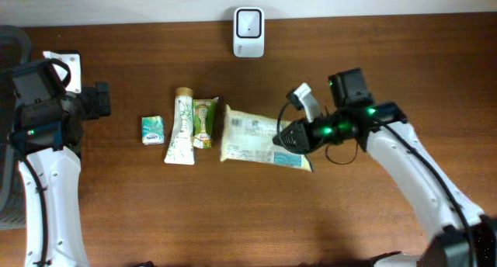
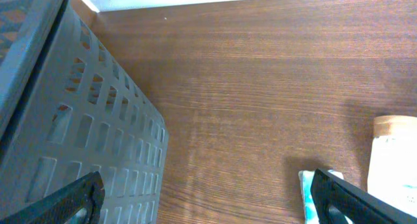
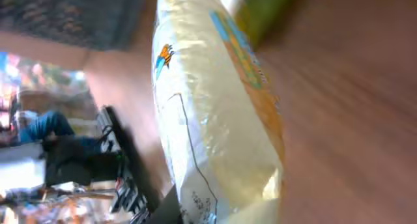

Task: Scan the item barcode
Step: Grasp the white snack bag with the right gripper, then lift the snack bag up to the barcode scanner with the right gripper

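The right gripper (image 1: pixel 287 136) appears to be pinching the right end of the pale yellow flat plastic packet (image 1: pixel 252 135), with its jaws set narrow on the thin sealed edge. In the right wrist view the film is bulging close against the camera, which suits a grip at the very end. Holding it there is leaving the printed face uncovered. I judge that to be the reason for the hold, since the code has to be showing when presented, though I cannot make out the barcode itself.

The packet is held up in the air over the middle of the brown wooden worktop (image 1: pixel 155 213), a little toward the right edge. Just left of it, a green sachet-like tube (image 1: pixel 203 121), a white and green squeeze tube (image 1: pixel 180 127) and a small teal tissue pack (image 1: pixel 153 130) are lying side by side in a row, probably waiting their turn.

Toward the left edge, the left gripper (image 1: pixel 102 101) is hanging with its jaws spread wide and holding nothing. It is near a grey perforated plastic basket (image 2: pixel 78 120) and well clear of the right arm's path.

At the middle of the far edge, the white box-shaped scanner (image 1: pixel 248 21) is sitting well apart from the packet. Carrying the printed face up to it looks like the move needed next.
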Controlling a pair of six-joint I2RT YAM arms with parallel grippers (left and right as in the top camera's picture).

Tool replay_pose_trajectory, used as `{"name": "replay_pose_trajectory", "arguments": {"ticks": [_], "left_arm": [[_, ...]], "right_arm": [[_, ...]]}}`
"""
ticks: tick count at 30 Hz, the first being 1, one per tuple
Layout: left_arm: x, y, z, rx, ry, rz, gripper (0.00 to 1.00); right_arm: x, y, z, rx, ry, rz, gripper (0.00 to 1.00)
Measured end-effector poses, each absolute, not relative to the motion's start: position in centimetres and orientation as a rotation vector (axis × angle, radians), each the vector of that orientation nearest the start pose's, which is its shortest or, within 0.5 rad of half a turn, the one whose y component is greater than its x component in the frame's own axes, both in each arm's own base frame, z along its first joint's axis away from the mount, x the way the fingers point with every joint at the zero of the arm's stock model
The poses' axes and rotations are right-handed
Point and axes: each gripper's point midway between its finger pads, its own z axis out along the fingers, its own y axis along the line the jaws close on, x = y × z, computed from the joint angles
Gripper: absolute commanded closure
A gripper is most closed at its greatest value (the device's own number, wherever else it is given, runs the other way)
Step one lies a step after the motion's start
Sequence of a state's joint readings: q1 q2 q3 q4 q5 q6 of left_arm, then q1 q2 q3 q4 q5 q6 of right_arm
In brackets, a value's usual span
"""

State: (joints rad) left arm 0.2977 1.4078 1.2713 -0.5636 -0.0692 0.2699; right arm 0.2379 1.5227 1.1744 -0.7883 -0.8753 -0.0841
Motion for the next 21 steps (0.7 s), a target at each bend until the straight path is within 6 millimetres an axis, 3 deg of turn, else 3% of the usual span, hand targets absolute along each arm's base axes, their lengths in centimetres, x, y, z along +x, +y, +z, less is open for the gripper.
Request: {"name": "replay_pose_trajectory", "arguments": {"ticks": [2,3,8,12,14,17,21], "left_arm": [[39.4,13.3,24.2,-0.069,2.296,0.375,0.01],[39.4,13.3,24.2,-0.069,2.296,0.375,0.01],[39.4,13.3,24.2,-0.069,2.296,0.376,0.01],[39.4,13.3,24.2,-0.069,2.296,0.375,0.01],[39.4,13.3,24.2,-0.069,2.296,0.375,0.01],[39.4,13.3,24.2,-0.069,2.295,0.376,0.01],[39.4,13.3,24.2,-0.069,2.297,0.375,0.01]], "right_arm": [[29.1,21.3,22.0,-0.76,2.305,1.248,0.96],[28.8,21.4,22.9,-0.783,2.267,1.257,0.96],[26.9,21.6,26.5,-0.859,2.123,1.291,0.96],[27.0,21.8,28.4,-0.884,2.03,1.262,0.96],[29.3,21.4,28.3,-0.802,2.054,1.145,0.96],[34.7,21.1,28.8,-0.641,2.086,0.779,0.96],[43.0,22.0,31.3,-0.503,1.893,0.276,0.96]]}}
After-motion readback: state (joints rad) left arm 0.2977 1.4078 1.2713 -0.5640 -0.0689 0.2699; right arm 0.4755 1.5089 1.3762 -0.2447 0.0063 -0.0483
